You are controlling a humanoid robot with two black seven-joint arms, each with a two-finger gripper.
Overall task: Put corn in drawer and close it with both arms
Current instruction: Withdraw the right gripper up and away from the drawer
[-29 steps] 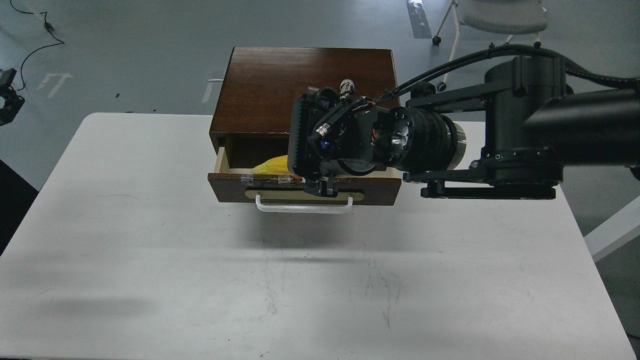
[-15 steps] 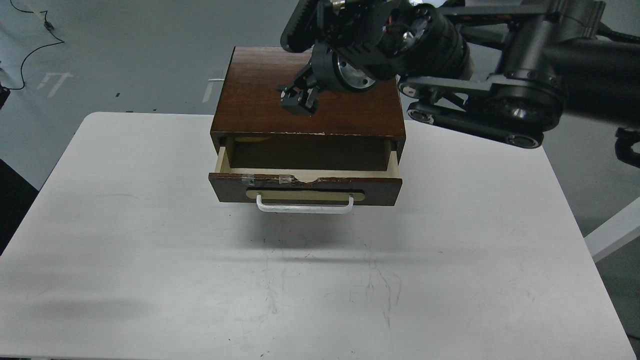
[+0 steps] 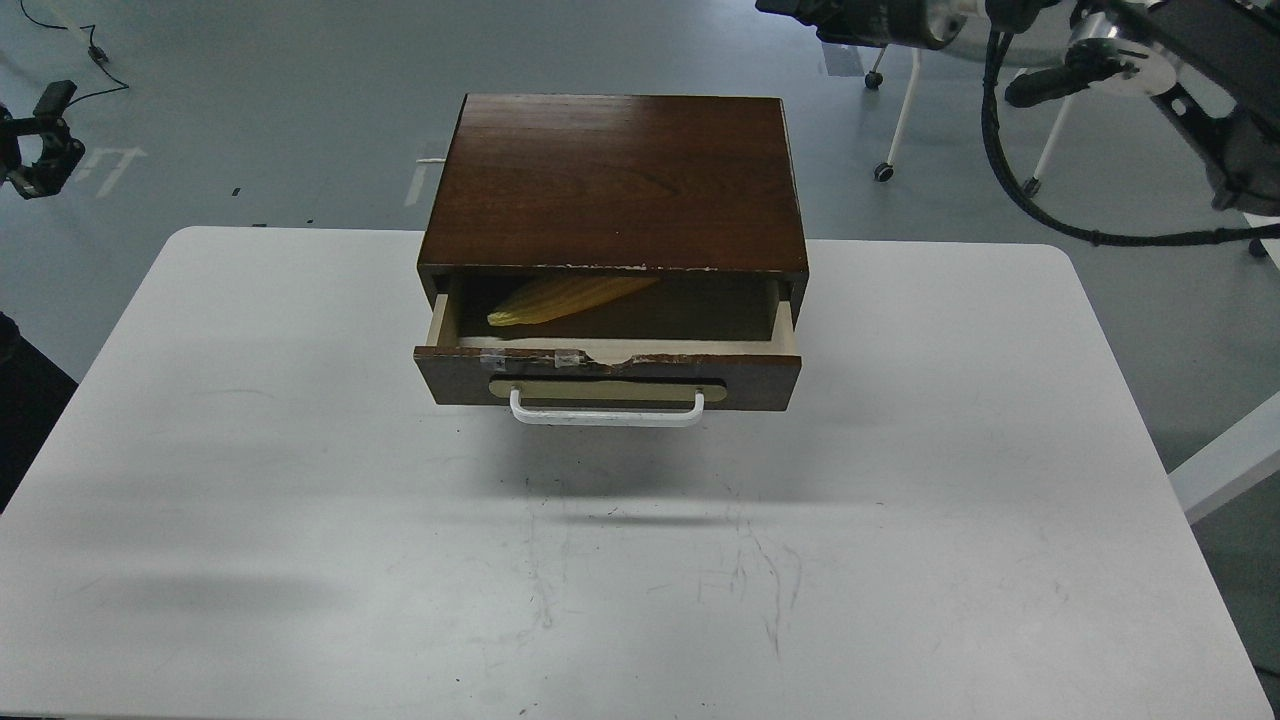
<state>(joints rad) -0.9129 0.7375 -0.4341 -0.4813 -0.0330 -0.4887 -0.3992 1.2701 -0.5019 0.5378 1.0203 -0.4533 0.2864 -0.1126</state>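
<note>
Already the corn (image 3: 570,299) lay inside the drawer (image 3: 610,362), on its floor toward the left side, its tapered tip pointing at the left wall and its thicker end running back under the cabinet (image 3: 615,180) top. The drawer stood part-way out, its white handle (image 3: 606,415) facing the bare table (image 3: 300,500) in front.

A second earlier the right arm was low over the drawer with its tool down at the front edge, and only a sliver of yellow showed behind it. Half a second later that arm had lifted above the cabinet top. In this moment it had pulled away to the upper right corner (image 3: 1100,60); only its wrist and cables showed there, and the tool end was cut off by the picture's edge, so its state could not be seen. It sat well apart from the drawer, up and to the right of it, and held nothing that showed.

At the far left edge a small dark claw (image 3: 40,150) hung, probably the left tool, also well apart from the drawer; too small to tell how wide it stood.

By my reading the placing was done, and the closing push on the drawer front remained.
</note>
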